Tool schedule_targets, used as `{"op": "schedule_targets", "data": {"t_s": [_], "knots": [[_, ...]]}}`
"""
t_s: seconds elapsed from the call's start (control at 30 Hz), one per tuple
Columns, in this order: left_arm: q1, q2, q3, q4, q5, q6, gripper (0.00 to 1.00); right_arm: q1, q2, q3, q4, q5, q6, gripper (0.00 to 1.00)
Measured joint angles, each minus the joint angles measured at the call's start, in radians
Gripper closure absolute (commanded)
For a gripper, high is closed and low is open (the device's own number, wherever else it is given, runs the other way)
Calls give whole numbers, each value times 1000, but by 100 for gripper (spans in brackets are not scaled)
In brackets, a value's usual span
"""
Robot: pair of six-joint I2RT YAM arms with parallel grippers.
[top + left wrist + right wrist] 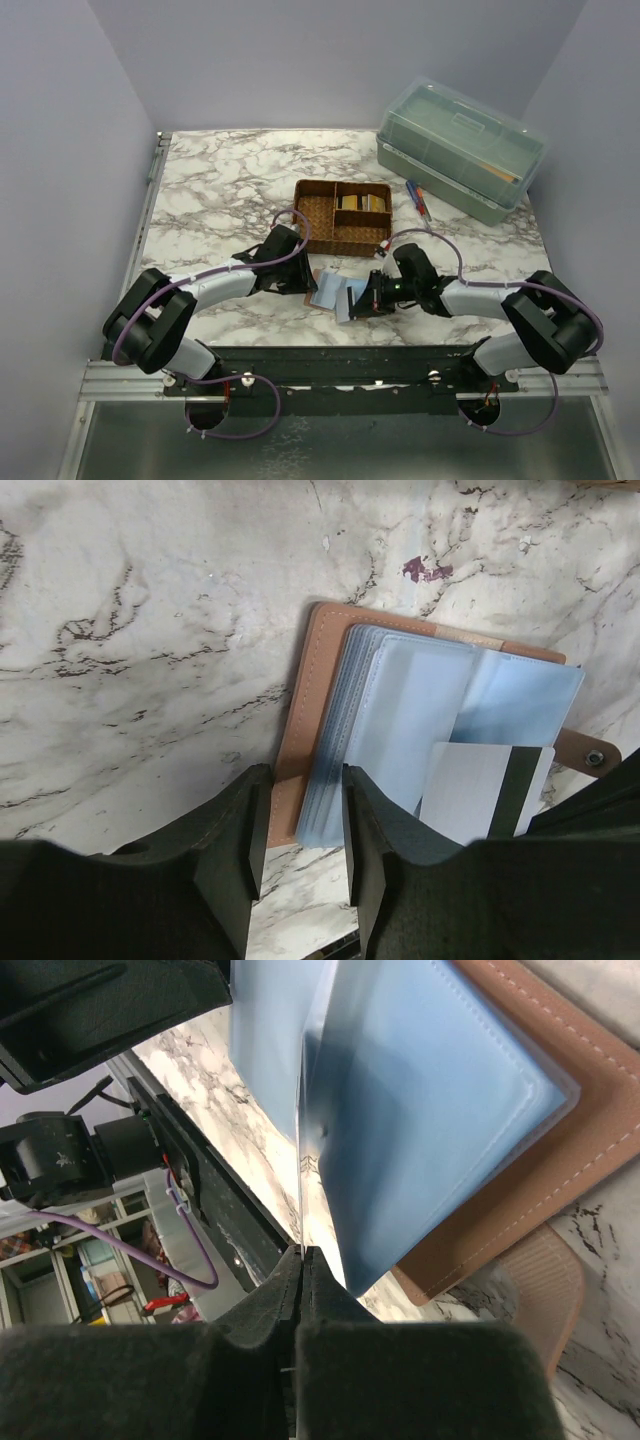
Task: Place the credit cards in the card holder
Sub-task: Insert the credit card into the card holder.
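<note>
The card holder [326,288] lies open on the marble between my two grippers, its tan cover [300,720] and bluish clear pockets [410,710] facing up. My right gripper [364,299] is shut on a whitish credit card with a dark stripe [484,788], whose end sits at a pocket. In the right wrist view the card [300,1150] shows edge-on, rising from the closed gripper [301,1255] beside the blue pocket [420,1100]. My left gripper [305,845] is open, its fingertips either side of the holder's near edge. More yellowish cards [362,203] stand in the woven tray.
A brown woven divided tray [320,228] stands just behind the holder. Red and blue pens [418,200] lie to its right. A large translucent green box [460,150] fills the back right corner. The table's front rail [215,1220] runs close under the grippers.
</note>
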State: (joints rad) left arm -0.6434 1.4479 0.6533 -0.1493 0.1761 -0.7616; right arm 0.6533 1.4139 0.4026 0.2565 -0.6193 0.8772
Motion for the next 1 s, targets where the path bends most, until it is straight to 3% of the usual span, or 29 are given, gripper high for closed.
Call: {"op": "schedule_targets", "data": {"t_s": [0.33,1.0], "knots": [[0,8,1,-2,0,0,69,-8,46,-8,66,-2,18,100],[0,10,1,-3,2,-5,74,-70,159,64,95,2,-13,100]]}}
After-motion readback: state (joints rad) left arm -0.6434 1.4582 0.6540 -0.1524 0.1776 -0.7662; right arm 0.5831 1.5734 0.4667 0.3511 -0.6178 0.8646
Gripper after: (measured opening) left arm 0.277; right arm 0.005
